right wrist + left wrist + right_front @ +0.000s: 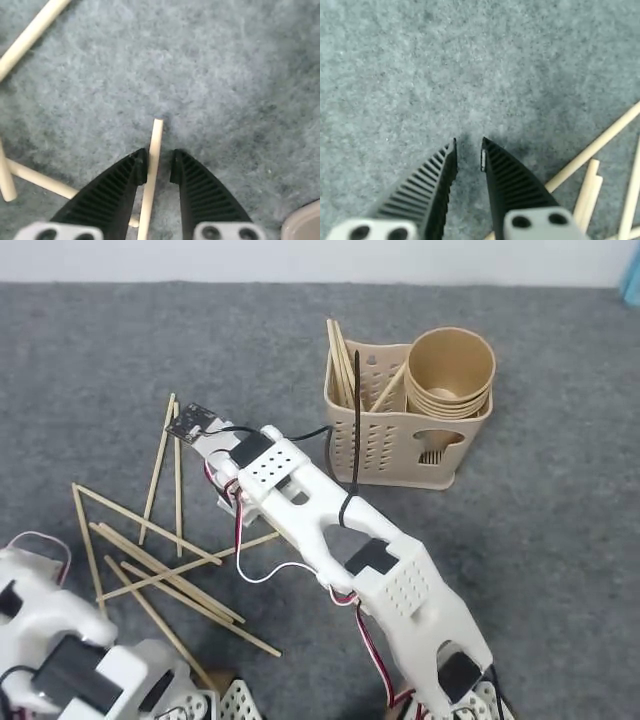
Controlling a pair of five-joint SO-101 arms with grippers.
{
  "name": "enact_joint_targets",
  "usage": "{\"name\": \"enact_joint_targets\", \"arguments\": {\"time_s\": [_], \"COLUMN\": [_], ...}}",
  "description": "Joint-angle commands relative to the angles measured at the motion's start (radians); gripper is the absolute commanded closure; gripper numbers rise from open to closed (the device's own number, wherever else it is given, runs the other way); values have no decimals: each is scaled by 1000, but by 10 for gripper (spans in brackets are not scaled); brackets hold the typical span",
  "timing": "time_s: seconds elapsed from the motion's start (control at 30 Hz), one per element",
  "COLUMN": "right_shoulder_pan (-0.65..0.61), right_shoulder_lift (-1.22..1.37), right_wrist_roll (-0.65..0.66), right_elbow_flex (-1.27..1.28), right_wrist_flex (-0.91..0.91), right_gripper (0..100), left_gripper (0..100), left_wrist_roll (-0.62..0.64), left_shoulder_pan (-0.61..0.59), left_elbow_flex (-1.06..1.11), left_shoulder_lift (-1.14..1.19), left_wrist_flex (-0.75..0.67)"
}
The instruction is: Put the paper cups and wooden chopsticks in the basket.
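Note:
A beige slotted basket point(400, 445) stands at the back right. It holds a stack of paper cups point(450, 370) and a few wooden chopsticks point(342, 360). Several loose chopsticks point(165, 565) lie crossed on the grey carpet at the left. My right arm point(300, 510) stretches from the front right to this pile. Its gripper point(159, 155) is open low over the carpet, its fingers straddling the end of one chopstick point(157, 131) that touches one finger. My left arm point(60, 640) sits folded at the front left. Its gripper point(469, 145) is open by a narrow gap, holding nothing, with chopsticks point(592, 149) beside it.
Grey carpet covers the whole work area. The right arm's black cable point(355, 430) rises in front of the basket's left side. Two more chopsticks point(30, 35) lie near the right gripper. Open carpet lies to the right of the basket.

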Motion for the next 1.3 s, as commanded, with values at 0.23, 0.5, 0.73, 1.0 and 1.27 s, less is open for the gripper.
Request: {"name": "enact_joint_targets", "arguments": {"time_s": [0.23,0.5,0.73,1.0,1.27], "right_shoulder_pan": [33,22,22,38,110], "right_shoulder_lift": [-113,-355,-593,-817,-1184], "right_wrist_roll": [5,3,52,75,141], "right_elbow_flex": [-58,-52,-51,20,500], "right_wrist_flex": [71,246,438,568,237], "right_gripper": [990,990,990,990,990], "left_gripper": [924,924,924,924,924], "left_wrist_roll": [0,0,-2,-15,-61], "left_shoulder_pan": [14,14,14,14,14], "left_elbow_flex": [-10,-10,-7,-5,-5], "left_shoulder_lift": [-12,-14,-15,-15,-15], "left_wrist_flex": [-20,-20,-21,-21,-20]}}
